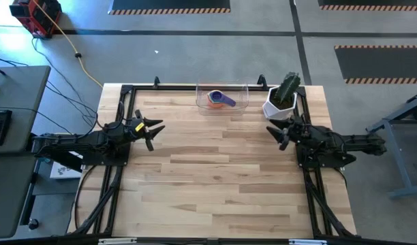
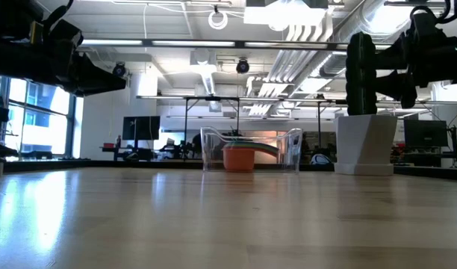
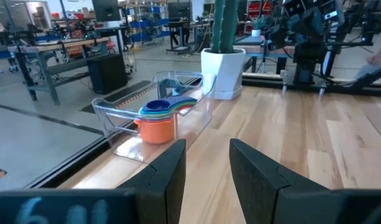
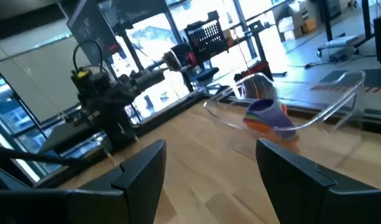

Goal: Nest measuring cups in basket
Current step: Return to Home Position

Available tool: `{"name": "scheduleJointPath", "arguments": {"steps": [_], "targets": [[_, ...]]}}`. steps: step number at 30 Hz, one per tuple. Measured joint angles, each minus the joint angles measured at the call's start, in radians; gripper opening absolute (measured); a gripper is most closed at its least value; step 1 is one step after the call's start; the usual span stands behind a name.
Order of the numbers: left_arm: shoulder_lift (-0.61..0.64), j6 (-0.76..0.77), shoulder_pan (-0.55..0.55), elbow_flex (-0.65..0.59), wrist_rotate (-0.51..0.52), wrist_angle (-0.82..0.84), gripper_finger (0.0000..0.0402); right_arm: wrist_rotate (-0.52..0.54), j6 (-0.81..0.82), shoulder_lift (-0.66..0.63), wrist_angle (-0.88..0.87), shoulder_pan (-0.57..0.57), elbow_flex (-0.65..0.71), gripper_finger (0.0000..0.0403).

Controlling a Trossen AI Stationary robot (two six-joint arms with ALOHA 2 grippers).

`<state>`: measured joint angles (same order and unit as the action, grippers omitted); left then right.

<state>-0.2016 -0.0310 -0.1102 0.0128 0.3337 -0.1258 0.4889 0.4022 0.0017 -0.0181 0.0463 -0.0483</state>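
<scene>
Measuring cups (image 1: pixel 219 99) sit nested in the basket (image 1: pixel 240 103); left gripper (image 1: pixel 152 129) and right gripper (image 1: pixel 274 133) hover well apart, jaws parted on both.

Both dark arms sit folded low at opposite sides, dark two-finger left claw (image 1: pixel 152 130) and right claw (image 1: pixel 276 134) facing inward, fingers parted.

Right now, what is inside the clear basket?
The measuring cups, nested in one stack, orange outermost. Only rims and handles of the inner cups show; their bowls are covered.
</scene>
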Motion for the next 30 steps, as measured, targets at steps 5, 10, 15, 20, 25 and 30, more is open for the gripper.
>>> {"name": "scheduleJointPath", "arguments": {"steps": [5, 10, 15, 20, 25, 30], "targets": [[0.0, -0.012, 0.0, 0.0, -0.012, 0.012, 0.0115, -0.004, 0.014, 0.011, -0.029, 0.0, 0.0, 0.0241], [-0.001, -0.013, 0.0, 0.0, 0.001, 0.032, 0.0115, -0.003, 0.004, 0.011, -0.029, 0.0, 0.0, 0.0241], [-0.001, 0.035, -0.001, -0.001, 0.016, 0.06, 0.0115, -0.014, -0.042, 0.011, -0.03, 0.0, 0.0, 0.0241], [-0.001, 0.045, 0.0, -0.001, 0.016, 0.067, 0.0115, -0.014, -0.044, 0.011, -0.03, 0.0, 0.0, 0.0241], [-0.001, 0.045, 0.0, -0.001, 0.016, 0.067, 0.0115, -0.014, -0.044, 0.011, -0.03, 0.0, 0.0, 0.0241], [-0.001, 0.046, 0.0, -0.001, 0.017, 0.067, 0.0115, -0.014, -0.044, 0.011, -0.03, 0.0, 0.0, 0.0241]]}}
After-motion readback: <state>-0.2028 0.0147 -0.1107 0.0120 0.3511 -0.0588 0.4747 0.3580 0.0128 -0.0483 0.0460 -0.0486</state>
